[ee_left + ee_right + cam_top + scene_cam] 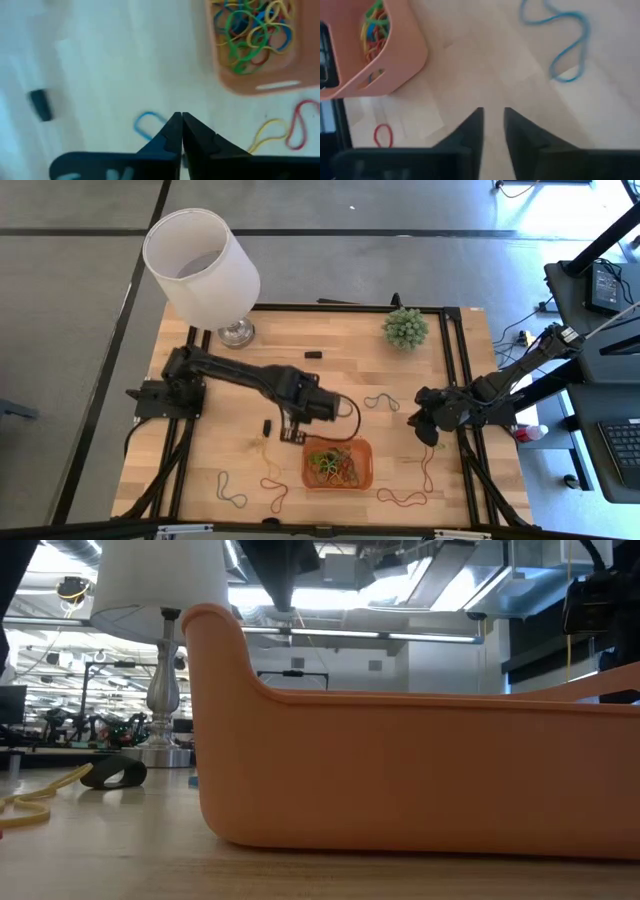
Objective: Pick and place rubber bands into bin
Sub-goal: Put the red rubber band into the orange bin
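- While the left claw (181, 120) sits pinched shut, seemingly empty, beside the bin (337, 464), its pick looks missed.
- Right claw (493, 117): slightly parted, empty, near a loose band (565, 37).
- Next: reopen, regrasp.

Even, bright overhead light falls on the bench (400, 380) in the high view; shadows beneath the lampshade (200, 265) are short and soft; in the low view ceiling strip lights (400, 637) glare behind the bin (420, 770), whose near wall is softly out of focus; both wrist views look washed out and blurred, the wood nearly white; the small black piece (41, 104) is smeared.
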